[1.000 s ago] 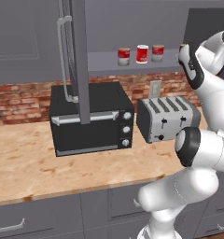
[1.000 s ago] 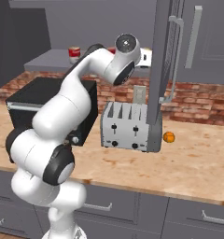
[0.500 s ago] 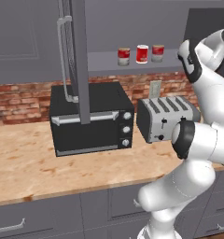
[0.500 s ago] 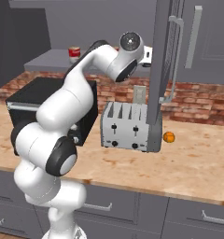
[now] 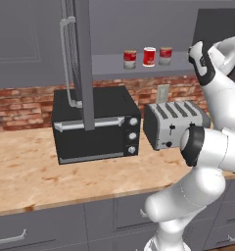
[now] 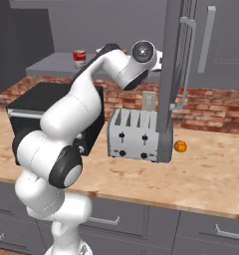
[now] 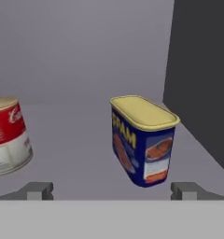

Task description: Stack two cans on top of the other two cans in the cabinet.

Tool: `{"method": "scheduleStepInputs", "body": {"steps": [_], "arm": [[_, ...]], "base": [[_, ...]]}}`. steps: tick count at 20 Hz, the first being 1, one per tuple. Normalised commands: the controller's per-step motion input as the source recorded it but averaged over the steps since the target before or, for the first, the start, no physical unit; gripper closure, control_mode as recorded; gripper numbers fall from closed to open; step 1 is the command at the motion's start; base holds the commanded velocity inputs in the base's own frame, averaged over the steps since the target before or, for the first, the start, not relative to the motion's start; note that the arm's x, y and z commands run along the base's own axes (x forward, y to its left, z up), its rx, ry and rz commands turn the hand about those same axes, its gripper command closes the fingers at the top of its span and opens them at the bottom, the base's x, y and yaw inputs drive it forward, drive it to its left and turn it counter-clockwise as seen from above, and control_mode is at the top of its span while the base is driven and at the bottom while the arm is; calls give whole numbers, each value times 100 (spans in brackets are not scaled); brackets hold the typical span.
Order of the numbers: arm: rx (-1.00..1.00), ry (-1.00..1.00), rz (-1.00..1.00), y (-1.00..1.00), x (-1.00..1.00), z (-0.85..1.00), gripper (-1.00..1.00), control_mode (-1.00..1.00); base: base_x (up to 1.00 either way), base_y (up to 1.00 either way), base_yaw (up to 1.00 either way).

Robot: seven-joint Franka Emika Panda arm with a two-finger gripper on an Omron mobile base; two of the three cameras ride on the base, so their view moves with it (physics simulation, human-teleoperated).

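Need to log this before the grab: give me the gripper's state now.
Gripper: open, holding nothing; its fingertips stand wide apart, short of the blue can on the cabinet shelf.

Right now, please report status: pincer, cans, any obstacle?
Pincer open, empty. Blue can upright on cabinet shelf, straight ahead between the fingertips. Red can off to one side. Nothing in the way.
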Motion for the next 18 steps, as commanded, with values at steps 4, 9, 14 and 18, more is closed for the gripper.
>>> {"method": "scheduleStepInputs", "body": {"steps": [4,9,14,18], "arm": [[0,-7,0,0,8,0,-100,-100],[0,-7,0,-1,16,0,-100,-100],[0,-5,0,-16,10,0,-100,-100],[0,-1,0,-26,7,0,-100,-100]], "base": [[0,0,0],[0,0,0],[0,0,0],[0,0,0]]}}
